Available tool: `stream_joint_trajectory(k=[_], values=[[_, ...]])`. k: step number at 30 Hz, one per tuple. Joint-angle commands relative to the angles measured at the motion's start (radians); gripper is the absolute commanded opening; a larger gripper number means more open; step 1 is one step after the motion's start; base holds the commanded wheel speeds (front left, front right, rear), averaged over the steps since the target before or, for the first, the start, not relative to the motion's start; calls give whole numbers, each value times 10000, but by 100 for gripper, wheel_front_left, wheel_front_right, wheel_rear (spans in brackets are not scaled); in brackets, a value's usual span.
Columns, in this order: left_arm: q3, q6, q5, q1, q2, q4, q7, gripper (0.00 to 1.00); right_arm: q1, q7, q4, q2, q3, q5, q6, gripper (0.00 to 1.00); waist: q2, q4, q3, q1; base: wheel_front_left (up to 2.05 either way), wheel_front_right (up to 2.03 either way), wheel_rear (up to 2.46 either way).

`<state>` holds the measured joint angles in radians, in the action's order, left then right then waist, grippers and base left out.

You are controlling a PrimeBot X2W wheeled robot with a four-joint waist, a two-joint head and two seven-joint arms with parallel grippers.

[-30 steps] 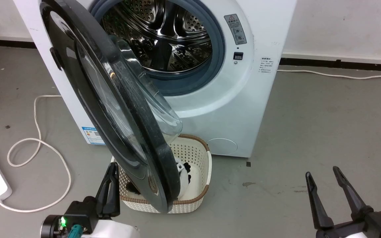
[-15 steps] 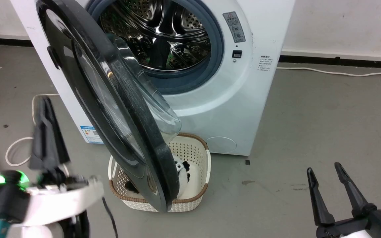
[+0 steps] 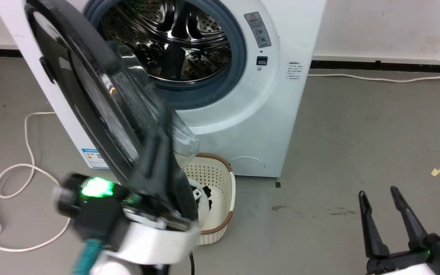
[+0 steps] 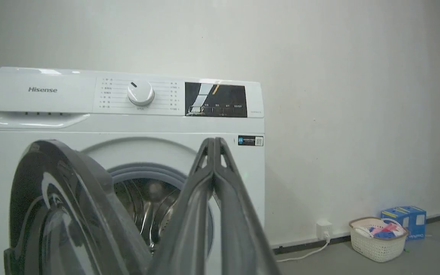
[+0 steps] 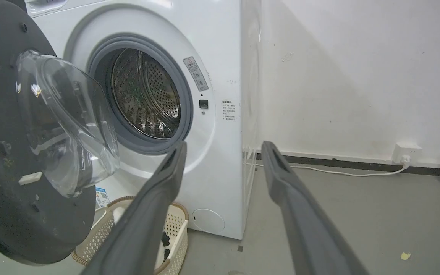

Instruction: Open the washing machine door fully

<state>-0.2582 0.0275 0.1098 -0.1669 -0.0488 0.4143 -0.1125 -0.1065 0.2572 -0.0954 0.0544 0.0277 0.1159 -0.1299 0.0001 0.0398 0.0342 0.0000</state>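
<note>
The door point(image 3: 71, 84) is a glossy black disc with a domed clear-glass window bulging from its inner face. It stands part-open, running from the upper left of the head view down to the centre, nearly edge-on to the camera. Behind it the white machine point(image 3: 266, 114) shows a grey rubber ring point(image 3: 239, 65) round a perforated steel drum point(image 3: 166, 34). A white lattice-plastic basket point(image 3: 230, 191) with a brown woven rim sits on the grey floor point(image 3: 357, 133) under the door's lower edge.

The left gripper point(image 4: 214, 142) is closed, its dark fingers pressed together at the tips with nothing between them. In the head view it is blurred at lower centre-left, overlapping the door's lower rim; contact cannot be judged. In its wrist view the door lies at the lower left, beside the fingers.

The right gripper point(image 3: 378, 193) is spread wide and empty at lower right, well apart from the door.
</note>
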Motion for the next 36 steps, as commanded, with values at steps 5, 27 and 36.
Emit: stream_joint_trajectory(k=[5,27,36], values=[[-1111,-34,-300,694,-30,-887,675,0,276,45,-11,-41,27,98,-8,100,-1,-189,139,0,0,0,0],[-664,752,598,1255,-361,-4488,620,0,168,45,210,-41,-54,63,-8,100,-1,727,117,0,0,0,0],[-525,846,727,1717,-675,-4401,759,0,-108,45,359,-41,-35,1,-8,100,-1,2572,-548,0,0,0,0]])
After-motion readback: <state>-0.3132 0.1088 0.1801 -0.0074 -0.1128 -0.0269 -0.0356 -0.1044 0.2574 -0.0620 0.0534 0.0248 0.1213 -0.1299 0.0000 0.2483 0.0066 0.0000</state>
